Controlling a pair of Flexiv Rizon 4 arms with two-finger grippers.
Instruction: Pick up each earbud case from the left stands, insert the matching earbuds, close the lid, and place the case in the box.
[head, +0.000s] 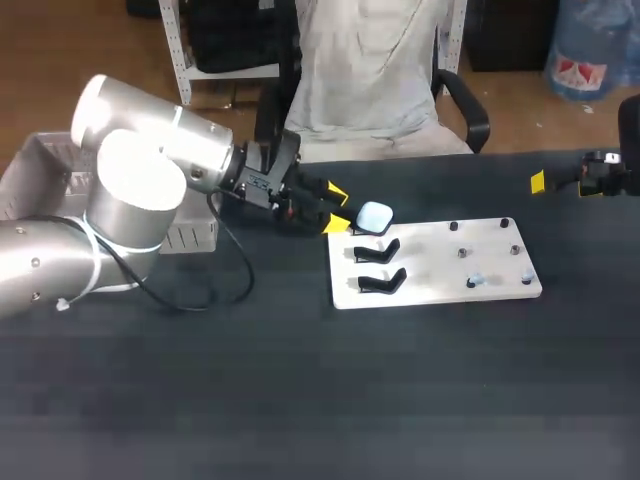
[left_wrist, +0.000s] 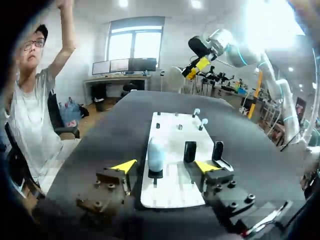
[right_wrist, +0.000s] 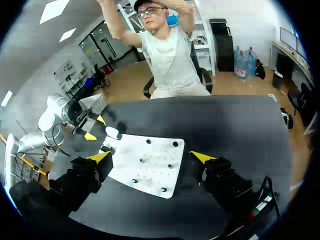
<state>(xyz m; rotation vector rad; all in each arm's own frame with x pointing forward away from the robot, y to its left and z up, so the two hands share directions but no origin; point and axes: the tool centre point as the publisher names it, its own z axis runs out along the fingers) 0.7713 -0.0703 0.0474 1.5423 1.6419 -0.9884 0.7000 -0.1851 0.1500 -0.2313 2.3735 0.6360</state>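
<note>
Our left gripper (head: 336, 208) spread open; earbud case (head: 375, 216) just ahead, untouched, on stand (left_wrist: 155, 173) at white board's (head: 430, 285) left end. We judge case light, rigid, slick: pinch broad sides, below lid seam. Right gripper (right_wrist: 150, 157) open, beyond board's right end.

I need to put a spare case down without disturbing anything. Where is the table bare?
The table is bare in a wide strip in front of the board, and also to the board's right. It is crowded at the board's left end, where the open left gripper is at the case, beside two empty stands.
</note>
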